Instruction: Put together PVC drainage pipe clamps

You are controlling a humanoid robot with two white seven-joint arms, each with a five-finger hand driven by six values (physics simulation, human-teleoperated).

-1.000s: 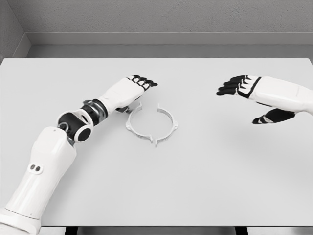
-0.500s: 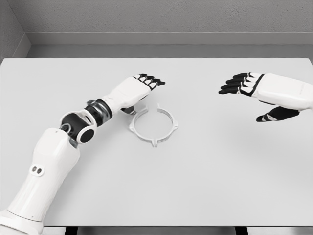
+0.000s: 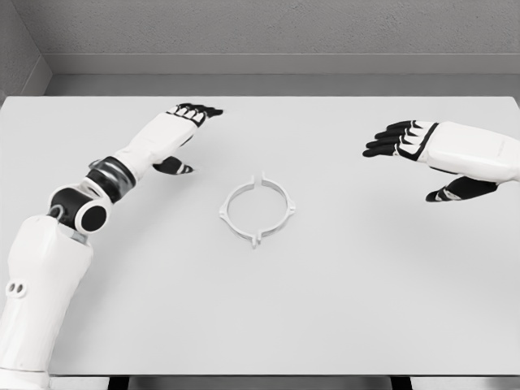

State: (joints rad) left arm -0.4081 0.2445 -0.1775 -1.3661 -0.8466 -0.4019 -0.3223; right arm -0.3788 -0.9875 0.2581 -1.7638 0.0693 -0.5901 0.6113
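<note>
Pulling my left hand (image 3: 177, 123) back and away to the far left, I leave the pipe clamp (image 3: 257, 208) alone in the middle of the white table (image 3: 325, 309). A second ago that hand was right against the ring's far-left edge; now it's well apart from it, fingers loosely extended, thumb hanging underneath, holding nothing.

And look at the clamp itself: the two half-rings sit together as one nearly closed circle, small tabs sticking out at the far and near joints and on each side. Earlier the far-left arc looked sprung outward with a wider gap at the far joint; now that gap reads much tighter. My judgement is the nudge has brought the halves into line, so the assembly is close to done, though I can't tell from up here whether the joints are truly locked or only touching.

My right hand (image 3: 422, 150) hovers over the right side of the table, well away from the clamp, fingers stretched out flat, thumb dropped below, empty. It hasn't budged over the last half second.

If anything is left, I reckon it's a press on the joints to seat them.
</note>
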